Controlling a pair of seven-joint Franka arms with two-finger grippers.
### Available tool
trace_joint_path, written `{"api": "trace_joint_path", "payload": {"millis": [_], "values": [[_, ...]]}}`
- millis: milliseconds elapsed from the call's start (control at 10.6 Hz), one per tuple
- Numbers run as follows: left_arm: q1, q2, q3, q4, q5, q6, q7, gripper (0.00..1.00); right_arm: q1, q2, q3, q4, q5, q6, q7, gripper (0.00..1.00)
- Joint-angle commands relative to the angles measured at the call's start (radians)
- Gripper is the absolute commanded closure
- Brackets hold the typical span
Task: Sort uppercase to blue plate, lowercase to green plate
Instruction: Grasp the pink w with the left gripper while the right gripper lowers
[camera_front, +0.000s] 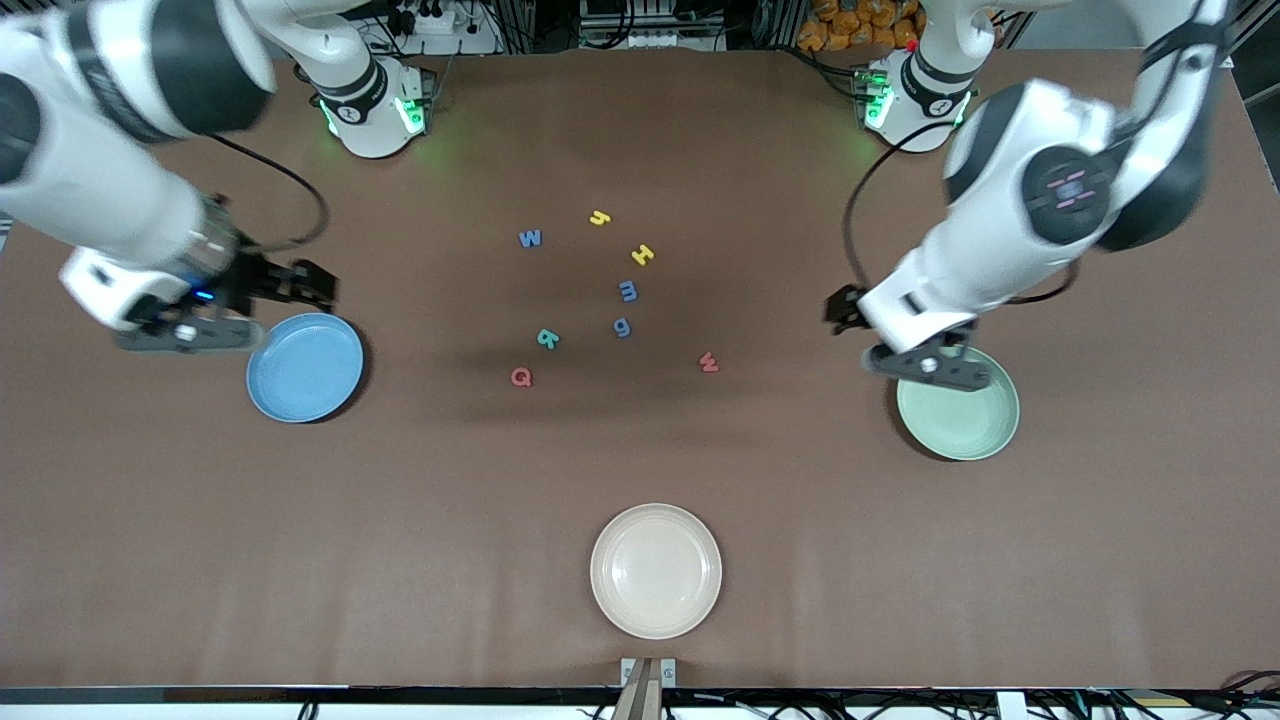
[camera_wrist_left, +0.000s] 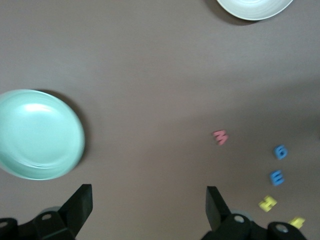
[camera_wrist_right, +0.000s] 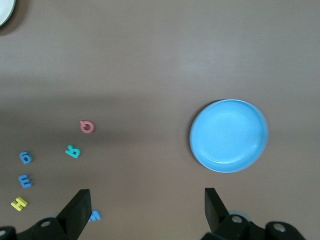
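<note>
Uppercase letters lie loose on the brown table (camera_front: 640, 480) between the two plates, and none sits on a plate yet: we see the blue W (camera_front: 530, 238) nearest the robots' bases, the yellow H (camera_front: 643, 255) a little nearer the front camera, the teal R (camera_front: 547, 339) lower still, and the red Q (camera_front: 521, 376) nearest the camera of the four. Lowercase letters are mixed in among them (all eight form one loose cluster): the yellow y-like letter (camera_front: 599, 217) sits up beside the W, the blue m (camera_front: 627, 291) lies just below the H, the blue g (camera_front: 622, 327) is just below the m, and the red w (camera_front: 708, 362) lies toward the left arm's end. We find the blue plate (camera_front: 304, 367) empty toward the right arm's end of the table, and the green plate (camera_front: 958, 405) empty toward the left arm's end. A cream plate (camera_front: 655, 570) rests nearest the front camera, also empty. The right gripper (camera_front: 190, 335) hangs over the table at the blue plate's edge, jaws spread wide with nothing between them. The left gripper (camera_front: 925, 365) hangs over the green plate's rim, its jaws likewise apart and holding nothing.
</note>
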Motion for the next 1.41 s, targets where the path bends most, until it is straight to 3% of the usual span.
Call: {"api": "trace_joint_path", "payload": {"millis": [0,188,471,754,1037,1131,1319], "values": [[-0.062,0.05,-0.007,-0.061,0.007,0.138,-0.21,0.0,0.085,0.048,-0.003,-0.071,-0.006,0.089,0.115,0.0],[-0.13,0.123,-0.007,-0.089,0.03,0.212,-0.394,0.0,0.125,0.1,-0.001,-0.135,-0.005,0.182,0.157,0.0],[-0.196,0.235,-0.007,-0.089,0.109,0.302,-0.633,0.0,0.197,0.128,-0.001,-0.375,-0.005,0.481,0.191,0.0],[-0.269,0.329,0.019,-0.069,0.171,0.344,-0.82,0.06,0.291,0.162,0.0,-0.47,-0.003,0.525,0.182,0.0],[-0.313,0.389,0.054,-0.061,0.228,0.402,-0.922,0.11,0.291,0.163,0.054,-0.581,0.038,0.627,0.119,0.0],[-0.313,0.392,0.056,-0.061,0.228,0.402,-0.928,0.14,0.293,0.159,0.065,-0.611,0.088,0.663,0.076,0.0],[-0.313,0.408,0.056,-0.063,0.228,0.419,-0.938,0.19,0.297,0.134,0.068,-0.646,0.102,0.672,0.021,0.0]]}}
